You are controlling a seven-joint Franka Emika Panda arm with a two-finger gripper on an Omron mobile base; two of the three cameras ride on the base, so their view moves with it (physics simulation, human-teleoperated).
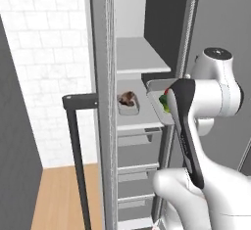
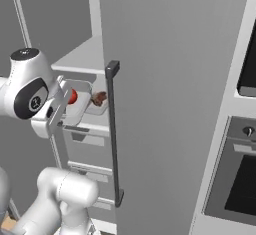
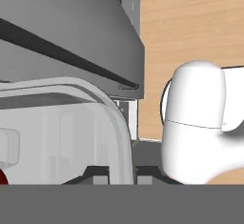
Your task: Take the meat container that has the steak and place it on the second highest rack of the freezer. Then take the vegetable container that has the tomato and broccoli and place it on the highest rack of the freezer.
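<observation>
Gripper (image 2: 64, 110) sits at the left middle of the right base view, its fingers pressed together on the near rim of the vegetable container (image 2: 78, 103), which it holds up in front of the open freezer (image 1: 105, 102). That pale tray hangs in the air level with the second highest rack (image 1: 142, 120), just outside the shelf's front edge. The tomato (image 2: 73, 96) shows as a red ball against the tray's near wall, right beside the hand. From the left base view the same tray appears at centre right, partly hidden by the white arm, with a sliver of red and the green of the broccoli (image 1: 166, 107) peeking out at the arm's edge.

On the second highest rack, deeper inside, rests the meat container (image 1: 128, 105) with the steak (image 1: 128, 97) in it, a brown lump in the middle of the frame. The two trays are near each other but apart. Above them the highest rack (image 1: 139, 57) is a flat light-grey plate in the upper middle of the frame.

Through the hand camera, the clear curved rim of the vegetable container fills the lower left, with a trace of red at the bottom left corner and wooden floor (image 3: 190, 23) at the upper right.
</observation>
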